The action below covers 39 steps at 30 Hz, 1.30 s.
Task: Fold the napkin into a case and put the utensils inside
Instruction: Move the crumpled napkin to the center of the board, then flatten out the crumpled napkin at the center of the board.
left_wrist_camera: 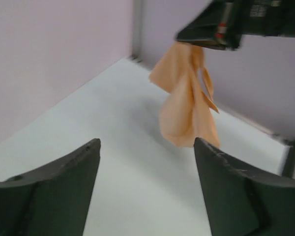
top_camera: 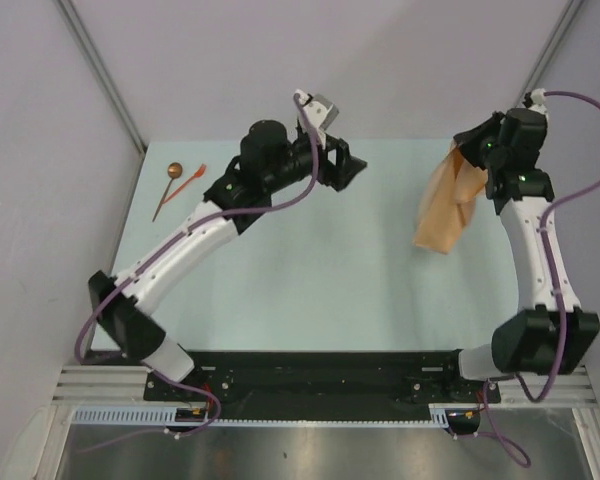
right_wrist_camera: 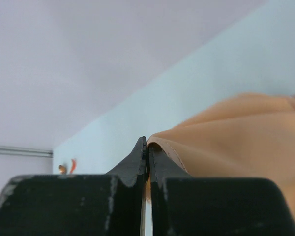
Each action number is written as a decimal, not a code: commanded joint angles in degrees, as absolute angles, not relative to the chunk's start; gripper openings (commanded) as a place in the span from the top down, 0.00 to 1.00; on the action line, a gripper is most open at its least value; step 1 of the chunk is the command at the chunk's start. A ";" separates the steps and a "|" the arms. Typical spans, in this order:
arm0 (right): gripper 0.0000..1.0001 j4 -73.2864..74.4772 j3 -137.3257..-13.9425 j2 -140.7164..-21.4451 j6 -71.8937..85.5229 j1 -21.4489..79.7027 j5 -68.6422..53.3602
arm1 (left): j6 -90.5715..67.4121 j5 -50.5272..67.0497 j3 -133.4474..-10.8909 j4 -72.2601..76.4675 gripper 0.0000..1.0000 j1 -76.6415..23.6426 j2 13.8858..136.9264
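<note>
R gripper (right_wrist_camera: 147, 151) pinches napkin (top_camera: 448, 205) aloft; L gripper (left_wrist_camera: 146, 147) spread wide.

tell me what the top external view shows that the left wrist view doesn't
Only the top view shows the spoon and orange fork-like piece lying at the far-left corner of the table. Only the left wrist view shows the left tool standing open, nothing between its jaws. Both show the napkin hanging bunched from the shut right tool over the table.
</note>
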State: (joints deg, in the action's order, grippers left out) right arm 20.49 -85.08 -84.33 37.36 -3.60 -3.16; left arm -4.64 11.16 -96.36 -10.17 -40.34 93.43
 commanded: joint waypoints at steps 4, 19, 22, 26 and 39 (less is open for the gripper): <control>1.00 25.05 -82.88 -73.76 37.53 -1.41 -12.02 | -0.18 17.14 -77.80 7.27 0.00 -50.18 89.56; 0.80 20.40 -68.40 -67.15 34.27 8.69 -28.12 | 5.36 8.71 -68.04 5.63 0.04 -50.19 78.33; 0.46 18.99 -59.88 -66.89 34.02 11.85 -24.81 | 3.70 5.63 -66.19 3.96 0.03 -49.83 75.77; 0.19 21.00 -55.02 -69.16 30.86 12.48 -17.94 | 0.71 6.85 -65.91 0.81 0.01 -49.83 78.47; 0.29 14.44 -54.93 -83.40 33.83 15.12 -17.94 | -18.79 7.74 -48.27 9.12 0.28 -49.92 82.36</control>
